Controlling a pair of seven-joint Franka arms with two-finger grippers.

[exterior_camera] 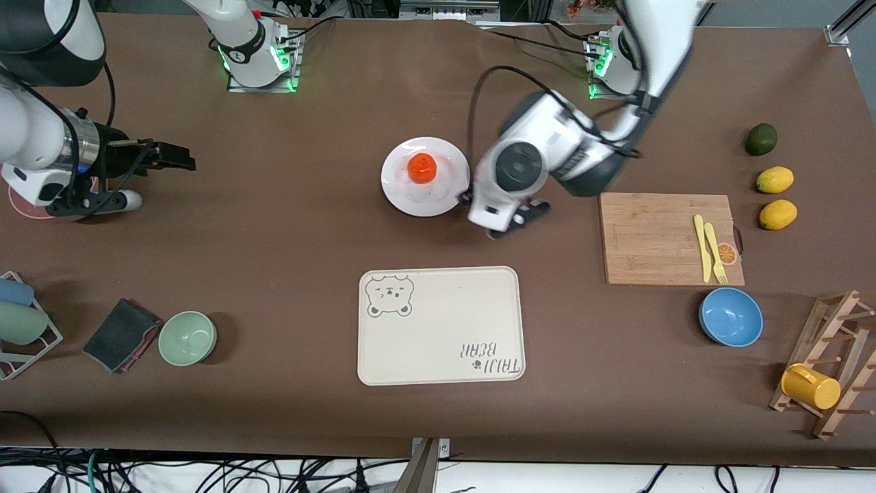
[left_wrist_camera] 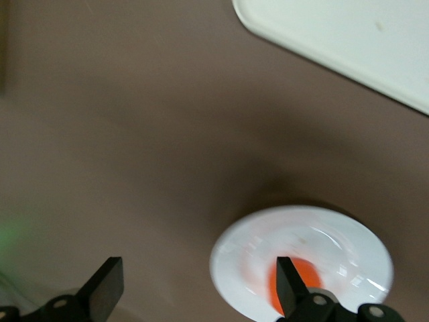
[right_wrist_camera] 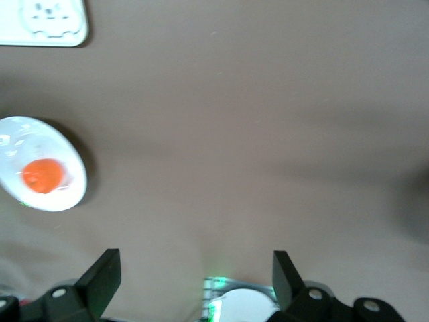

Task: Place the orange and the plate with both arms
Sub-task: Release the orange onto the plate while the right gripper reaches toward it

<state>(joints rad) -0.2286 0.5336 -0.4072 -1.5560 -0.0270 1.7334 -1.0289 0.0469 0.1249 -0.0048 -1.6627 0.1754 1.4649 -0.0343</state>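
- The orange [exterior_camera: 422, 167] is seen resting on the white plate [exterior_camera: 404, 188], which lies on the brown worktop [exterior_camera: 274, 226] farther from the front camera than the cream bear tray [exterior_camera: 441, 325].
- The left pincer [exterior_camera: 521, 218] is found just beside the plate's rim, toward the left arm's end of the worktop, with its fingers [left_wrist_camera: 106, 287] spread wide and nothing between them.
- The right pincer [exterior_camera: 179, 157] is held over the worktop toward the right arm's end, well apart from the plate, fingers apart and empty; that arm is moving.
- The fruit-on-plate step is judged done, since the orange sits on the plate unheld.
- What remains is judged to be the plate itself, probably meant for the bear tray.
- The next move would call for a grip on the thin rim, the plate being kept level so that the orange is not rolled off.
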